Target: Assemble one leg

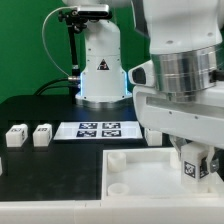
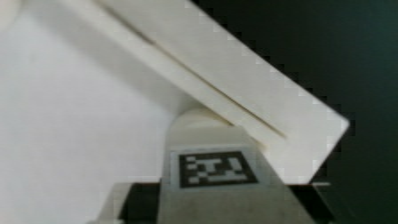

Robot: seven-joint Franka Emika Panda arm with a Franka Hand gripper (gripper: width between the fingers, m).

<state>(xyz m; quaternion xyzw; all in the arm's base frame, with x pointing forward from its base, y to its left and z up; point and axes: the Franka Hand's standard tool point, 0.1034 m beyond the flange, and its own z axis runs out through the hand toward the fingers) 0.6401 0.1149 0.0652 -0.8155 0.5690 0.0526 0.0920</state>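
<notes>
Your fingers (image 1: 192,160) pinch the leg (image 1: 190,166) (image 2: 217,160), long axis upright. The tray (image 1: 135,170) sits directly beneath; which corner socket lies below, you cannot tell.

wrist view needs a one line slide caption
End effector holds the tagged leg against the white tray.

Green wall (image 1: 20,45); black table (image 1: 50,165)
</notes>
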